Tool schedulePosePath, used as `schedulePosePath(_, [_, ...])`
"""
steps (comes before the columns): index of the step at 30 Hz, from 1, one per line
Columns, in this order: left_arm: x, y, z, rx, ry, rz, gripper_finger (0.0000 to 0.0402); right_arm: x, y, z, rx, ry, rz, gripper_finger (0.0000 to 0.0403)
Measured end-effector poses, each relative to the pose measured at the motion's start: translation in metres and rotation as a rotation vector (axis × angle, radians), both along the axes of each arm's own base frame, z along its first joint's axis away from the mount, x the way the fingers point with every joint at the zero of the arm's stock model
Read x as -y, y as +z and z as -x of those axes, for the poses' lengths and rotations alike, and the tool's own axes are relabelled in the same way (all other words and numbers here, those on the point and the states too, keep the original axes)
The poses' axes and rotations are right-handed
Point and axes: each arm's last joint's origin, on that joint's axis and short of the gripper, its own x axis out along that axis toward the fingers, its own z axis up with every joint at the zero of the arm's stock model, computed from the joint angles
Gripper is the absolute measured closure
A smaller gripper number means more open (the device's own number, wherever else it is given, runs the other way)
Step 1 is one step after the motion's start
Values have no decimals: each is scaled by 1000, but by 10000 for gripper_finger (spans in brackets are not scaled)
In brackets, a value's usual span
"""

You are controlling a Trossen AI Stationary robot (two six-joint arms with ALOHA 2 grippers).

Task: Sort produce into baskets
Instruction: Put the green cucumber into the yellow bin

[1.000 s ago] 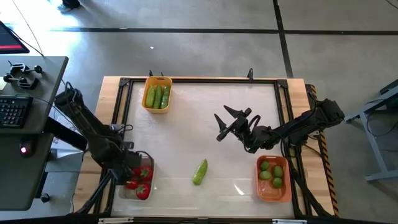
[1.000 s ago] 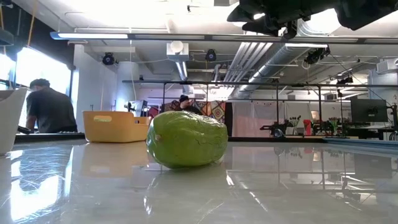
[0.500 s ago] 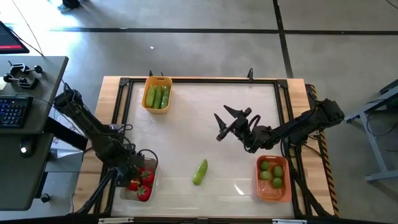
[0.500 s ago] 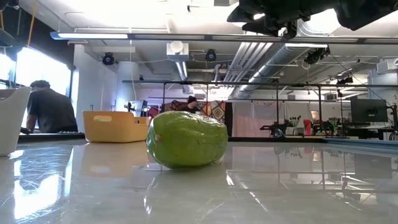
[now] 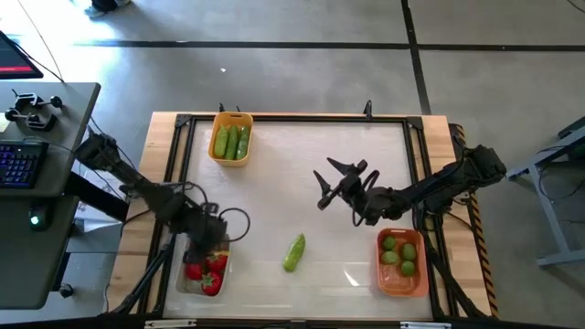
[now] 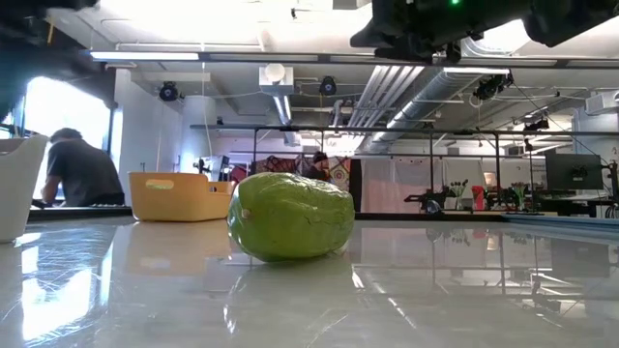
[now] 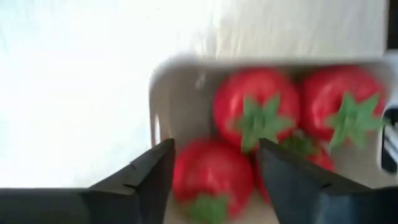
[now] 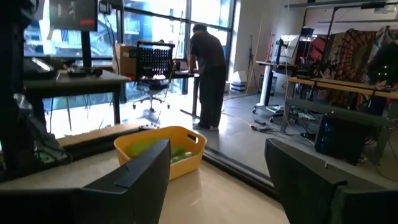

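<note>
Red tomatoes are piled in the clear basket at the counter's front-left, and the left tool hangs right above them, fingers spread with nothing between. One green cucumber lies loose on the bare counter, well apart from every basket. More cucumbers sit in the yellow-orange basket at the back, limes in the darker orange basket front-right. Over mid-counter, the right tool hovers released, holding zilch.
</note>
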Motion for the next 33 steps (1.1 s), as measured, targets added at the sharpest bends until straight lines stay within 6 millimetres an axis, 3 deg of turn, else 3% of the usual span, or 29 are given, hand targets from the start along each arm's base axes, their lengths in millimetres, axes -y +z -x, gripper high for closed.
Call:
schedulePosePath(9, [-13, 3, -49, 330, -100, 19, 288, -7, -6, 1, -41, 25, -13, 151])
schedulePosePath(19, [-10, -44, -116, 490, -229, -20, 393, -9, -10, 2, -85, -3, -3, 154])
schedulePosePath(23, [-11, -53, -139, 585, -156, 101, 397, -9, -11, 2, -96, -6, 1, 180])
schedulePosePath(27, [-15, -68, -149, 553, 5, 175, 395, -9, -13, 2, -116, -6, 10, 228])
schedulePosePath(33, [-11, -91, -152, 452, 90, 227, 335, -9, -16, 2, -151, -7, 20, 272])
